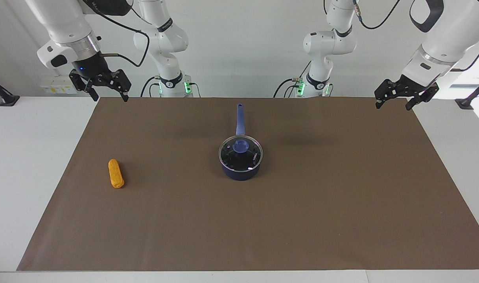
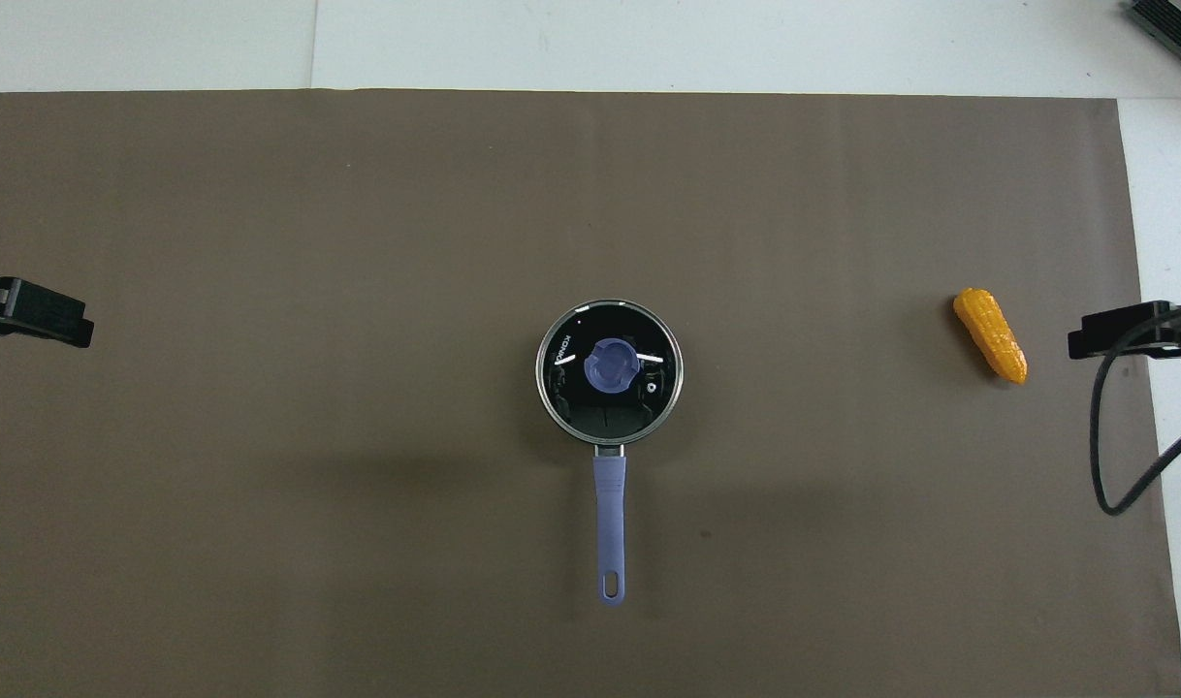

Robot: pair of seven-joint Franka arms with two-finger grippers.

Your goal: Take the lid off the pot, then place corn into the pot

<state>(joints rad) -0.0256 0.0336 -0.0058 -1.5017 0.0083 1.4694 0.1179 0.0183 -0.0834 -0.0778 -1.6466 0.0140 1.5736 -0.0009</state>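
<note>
Looking down through the overhead view, I see the pot (image 2: 609,373) at the centre of the frame, sitting on a brown mat (image 2: 358,485) that covers most of the table (image 2: 649,44). The lid (image 2: 639,397) is on the pot, its blue knob at the middle. Small white lettering curves along the lid's glass near the rim; I cannot read it for sure. The pot's handle (image 2: 609,523) runs straight down the frame and ends in a hanging hole.

The corn (image 2: 990,334) lies at the right of the overhead frame, tilted, near the mat's edge toward the right arm's end of the table, well apart from the pot.

In the facing view, the right gripper (image 1: 108,95) hangs at the upper left of the frame, over the mat's corner, fingers spread apart and holding nothing. The left gripper (image 1: 394,103) hangs at the upper right, over the other corner, also spread wide and empty. Both arms wait, raised above the table.

Bare mat surrounds the pot on every side, with wide stretches between it and each gripper. White table shows past the mat's edges at the top and right of the overhead frame. A black cable (image 2: 1114,456) loops down at the right edge, beside the corn's end of the mat.
</note>
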